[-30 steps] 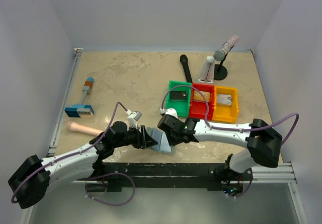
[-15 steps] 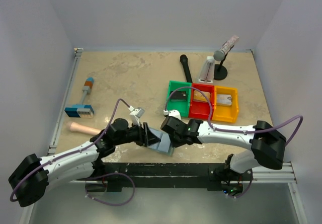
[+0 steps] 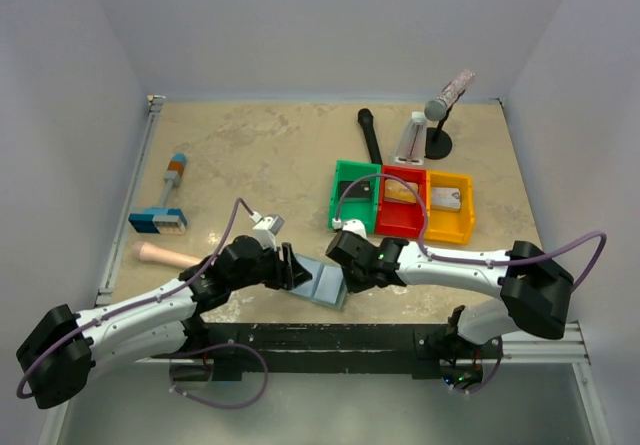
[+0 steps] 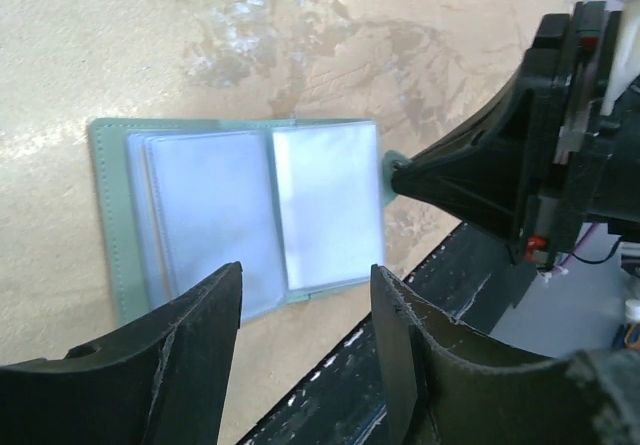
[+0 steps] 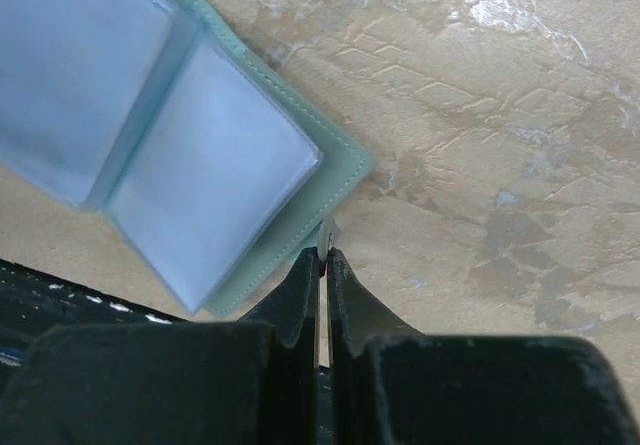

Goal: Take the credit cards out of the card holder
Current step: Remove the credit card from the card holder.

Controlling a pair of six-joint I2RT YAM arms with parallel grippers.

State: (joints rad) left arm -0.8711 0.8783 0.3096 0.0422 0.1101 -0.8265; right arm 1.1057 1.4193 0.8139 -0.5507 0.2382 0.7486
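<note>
The grey-blue card holder (image 3: 321,284) lies open and flat on the table near the front edge, with its clear sleeves facing up (image 4: 240,215). My left gripper (image 3: 298,272) is open and hovers just above its left side, its jaws empty (image 4: 305,270). My right gripper (image 3: 345,282) is shut on the small tab at the holder's right edge (image 5: 322,253). The holder also fills the upper left of the right wrist view (image 5: 170,145). A dark card (image 3: 352,191) lies in the green bin, a tan-orange card (image 3: 398,193) in the red bin, and a pale greyish card (image 3: 447,201) in the yellow bin.
The green (image 3: 340,205), red (image 3: 402,227) and yellow (image 3: 462,227) bins stand in a row behind the right arm. A black rod (image 3: 369,135) and a small stand (image 3: 437,125) are at the back. A blue-and-orange tool (image 3: 165,200) and a wooden handle (image 3: 165,256) lie on the left. The black table rail (image 4: 440,295) runs just below the holder.
The card holder was already lying open on the table and has only shifted slightly. My left gripper is still open above it. My right gripper has shifted slightly right.
</note>
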